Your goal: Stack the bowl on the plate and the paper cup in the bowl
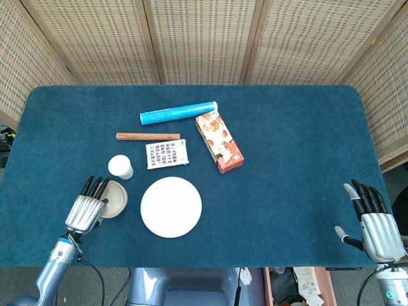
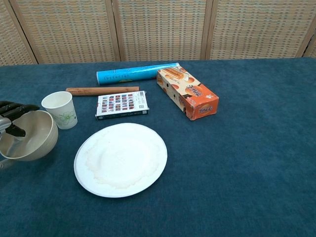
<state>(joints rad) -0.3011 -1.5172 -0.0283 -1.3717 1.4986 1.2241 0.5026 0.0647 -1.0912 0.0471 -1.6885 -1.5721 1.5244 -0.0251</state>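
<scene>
Chest view: left hand grips tilted bowl at its far-left rim, beside plate; step 1 underway, next: lift bowl over onto plate; right hand released, idle.

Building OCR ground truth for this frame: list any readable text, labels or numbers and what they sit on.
Nothing reads cleanly.
Orange box: a white word on its end face, too blurred to read.
Blue tube: small print along its side, too small to read.
Flat box with the colour-square grid: a dark strip with tiny print, unreadable.
Paper cup: green leaf drawing only, no text.
Bowl, plate, wooden stick: no markings visible.
</scene>
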